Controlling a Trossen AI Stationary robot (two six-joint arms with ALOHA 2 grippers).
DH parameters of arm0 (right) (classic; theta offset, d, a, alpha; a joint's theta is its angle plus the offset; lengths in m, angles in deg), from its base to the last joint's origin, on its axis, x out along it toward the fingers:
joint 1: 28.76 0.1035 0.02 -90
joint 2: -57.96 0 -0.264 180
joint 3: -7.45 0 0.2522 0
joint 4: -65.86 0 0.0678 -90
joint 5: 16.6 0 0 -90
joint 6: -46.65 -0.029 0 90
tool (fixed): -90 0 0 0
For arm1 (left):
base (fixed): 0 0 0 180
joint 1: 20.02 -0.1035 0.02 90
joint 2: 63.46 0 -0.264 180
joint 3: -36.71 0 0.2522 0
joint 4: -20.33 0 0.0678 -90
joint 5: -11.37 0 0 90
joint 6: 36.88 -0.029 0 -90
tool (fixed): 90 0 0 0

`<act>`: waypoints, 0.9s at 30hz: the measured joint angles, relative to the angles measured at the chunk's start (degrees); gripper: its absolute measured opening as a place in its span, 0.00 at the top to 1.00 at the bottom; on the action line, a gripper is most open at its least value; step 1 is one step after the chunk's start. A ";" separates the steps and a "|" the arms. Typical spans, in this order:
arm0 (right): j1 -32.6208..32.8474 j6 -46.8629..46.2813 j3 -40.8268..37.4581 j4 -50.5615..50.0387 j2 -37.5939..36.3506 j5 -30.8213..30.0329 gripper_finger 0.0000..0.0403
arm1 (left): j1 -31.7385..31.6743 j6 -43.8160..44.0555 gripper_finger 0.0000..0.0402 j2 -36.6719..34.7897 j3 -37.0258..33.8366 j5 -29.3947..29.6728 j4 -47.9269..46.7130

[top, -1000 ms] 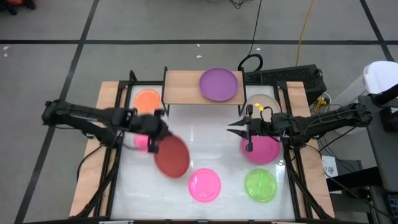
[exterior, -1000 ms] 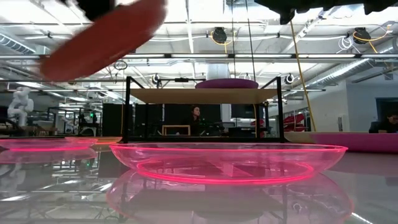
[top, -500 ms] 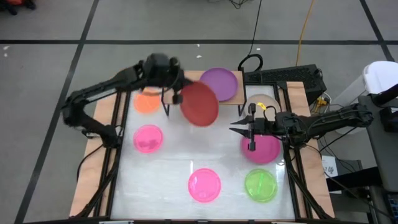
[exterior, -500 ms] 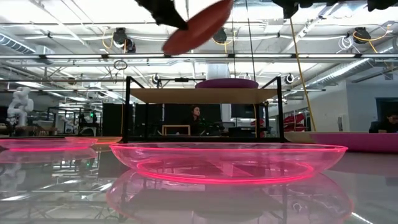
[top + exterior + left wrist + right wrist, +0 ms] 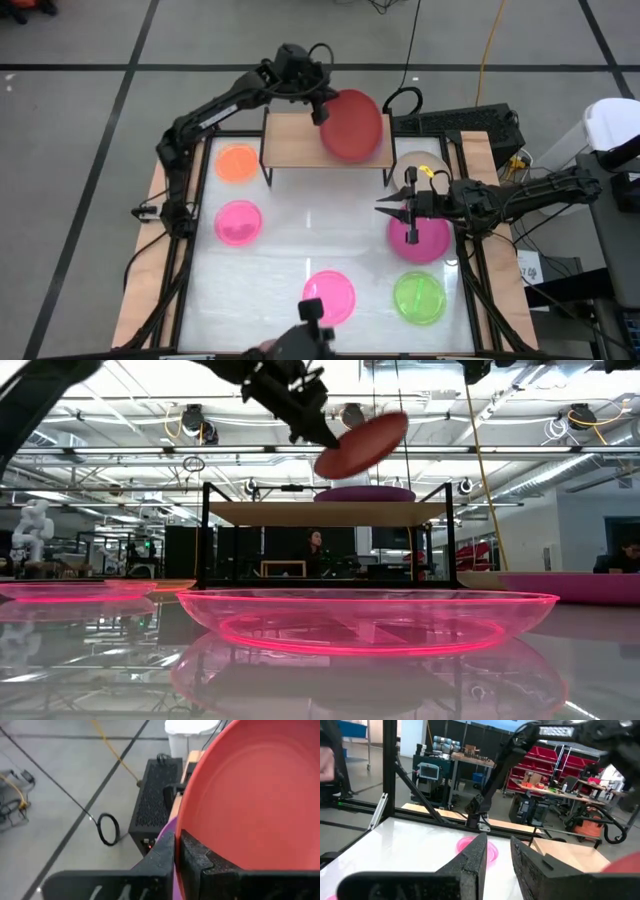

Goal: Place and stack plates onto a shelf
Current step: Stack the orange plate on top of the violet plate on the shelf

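Plates were the job, and the red plate (image 5: 352, 124) was the one in hand: the left gripper (image 5: 321, 112) was clenched on its rim, holding it tilted in the air over the shelf (image 5: 290, 150), with the purple plate (image 5: 365, 493) lying just beneath the pincer. To do this well, I judged, the plate needed levelling and centring over the purple one before the jaws let go. Well away from that pincer, the right gripper (image 5: 408, 211) hovered, slightly parted and empty, above the magenta plate (image 5: 428, 243).

Yellow cable (image 5: 487, 45) on grey floor (image 5: 80, 100), black box (image 5: 155, 800), seated person (image 5: 316, 550) beyond table
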 joint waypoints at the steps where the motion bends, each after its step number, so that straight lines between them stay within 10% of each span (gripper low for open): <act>1: 0.00 -0.01 0.00 -0.26 -0.06 0.00 0.82 | -0.27 0.45 0.94 0.90 0.18 0.10 0.18; 15: 0.00 -1.47 0.00 -3.04 -0.19 0.00 0.82 | -1.89 3.63 0.67 1.38 0.45 0.21 4.18; 27: 0.00 -3.09 0.00 -3.07 -0.19 -0.09 0.82 | -0.39 1.81 0.61 -12.68 0.45 -3.31 -0.88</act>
